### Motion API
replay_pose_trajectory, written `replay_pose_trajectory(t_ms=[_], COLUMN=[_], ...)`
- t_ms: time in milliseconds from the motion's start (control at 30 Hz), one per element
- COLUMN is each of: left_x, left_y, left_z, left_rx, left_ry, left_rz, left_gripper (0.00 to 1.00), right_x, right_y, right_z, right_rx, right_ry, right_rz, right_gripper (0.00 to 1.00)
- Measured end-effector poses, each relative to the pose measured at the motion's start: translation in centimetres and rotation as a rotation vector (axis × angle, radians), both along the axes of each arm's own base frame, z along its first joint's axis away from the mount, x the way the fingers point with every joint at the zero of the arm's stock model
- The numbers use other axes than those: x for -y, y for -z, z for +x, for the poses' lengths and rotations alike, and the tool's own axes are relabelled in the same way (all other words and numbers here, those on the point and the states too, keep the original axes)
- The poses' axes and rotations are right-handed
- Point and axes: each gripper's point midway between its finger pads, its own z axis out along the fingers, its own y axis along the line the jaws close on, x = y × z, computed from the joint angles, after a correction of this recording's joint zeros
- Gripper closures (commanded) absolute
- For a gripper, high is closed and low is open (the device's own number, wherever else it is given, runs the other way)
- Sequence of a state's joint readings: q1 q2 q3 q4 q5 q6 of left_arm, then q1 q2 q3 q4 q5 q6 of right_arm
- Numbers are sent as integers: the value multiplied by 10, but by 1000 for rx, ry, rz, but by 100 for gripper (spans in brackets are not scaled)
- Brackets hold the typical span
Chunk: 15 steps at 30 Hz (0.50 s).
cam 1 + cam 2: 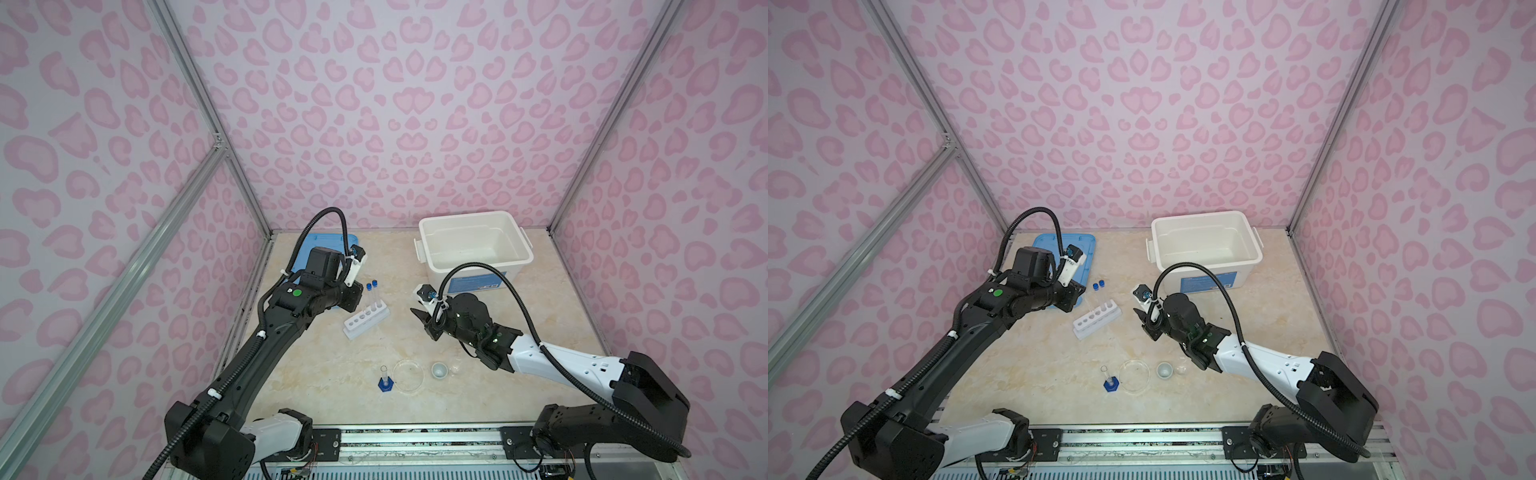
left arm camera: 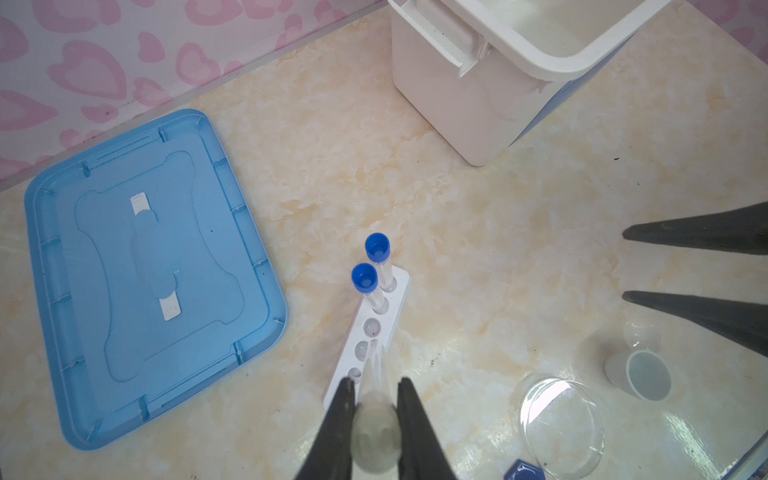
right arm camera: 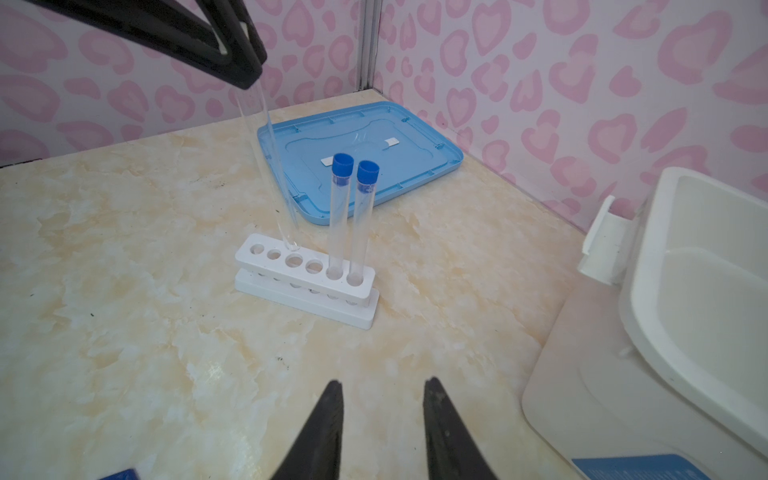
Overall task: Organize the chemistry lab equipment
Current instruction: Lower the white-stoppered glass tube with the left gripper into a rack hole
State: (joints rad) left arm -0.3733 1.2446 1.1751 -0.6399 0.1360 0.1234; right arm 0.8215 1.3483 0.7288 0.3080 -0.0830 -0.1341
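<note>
My left gripper (image 2: 376, 381) is shut on a clear white-capped test tube (image 2: 374, 430). In the right wrist view that tube (image 3: 270, 166) hangs tilted from the left gripper (image 3: 245, 81), its lower end just over an empty hole of the white rack (image 3: 307, 274). Two blue-capped tubes (image 3: 349, 208) stand upright in the rack's end holes (image 1: 372, 297). My right gripper (image 3: 382, 386) is open and empty, right of the rack (image 1: 365, 322). Near the front stand the blue-based cylinder (image 1: 385, 380), the petri dish (image 1: 408, 375) and the white cup (image 1: 439, 370).
The big white bin (image 1: 440, 274) stands open at the back right. Its blue lid (image 1: 328, 241) lies flat at the back left, partly under my left arm. A small clear piece (image 2: 640, 332) sits beside the cup. Pink walls close in three sides.
</note>
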Motion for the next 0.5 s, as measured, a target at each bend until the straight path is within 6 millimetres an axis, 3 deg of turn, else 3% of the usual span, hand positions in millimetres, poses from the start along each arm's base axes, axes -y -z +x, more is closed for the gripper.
replay_pose_trajectory(t_ms=[500], left_x=[12], left_y=[13], left_z=[4], left_rx=[-29], left_ry=[22], left_rz=[-7], left_gripper=[86], right_x=[9], right_y=[4], right_z=[4], right_rx=[-15], right_ry=[16], right_rz=[6], right_gripper=[67])
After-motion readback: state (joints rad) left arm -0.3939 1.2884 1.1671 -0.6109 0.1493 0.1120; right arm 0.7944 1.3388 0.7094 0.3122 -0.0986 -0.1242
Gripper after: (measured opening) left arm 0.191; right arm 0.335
